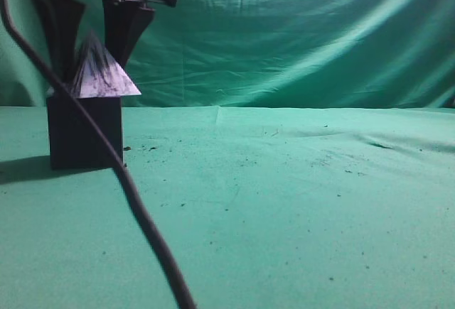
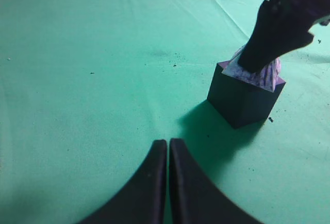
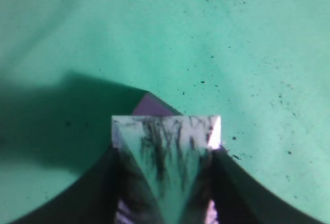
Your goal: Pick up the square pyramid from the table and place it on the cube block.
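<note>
- You've got 1 cube block (image 1: 85, 131) at far left of the table (image 1: 284, 217), w/ 1 square pyramid (image 1: 101, 74) sitting on top.
- Right gripper (image 3: 167, 183) pinches the pyramid from both sides; all three views show that contact.
- Left gripper (image 2: 168, 149): pressed together, holding nothing, seen only in left wrist view.

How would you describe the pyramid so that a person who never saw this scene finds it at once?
Look at the green table, on its left side in the exterior view, where one dark cube block stands. The square pyramid sits on top of it, between the fingers of the right gripper. It alone is pale, with dark marbled streaks.
</note>
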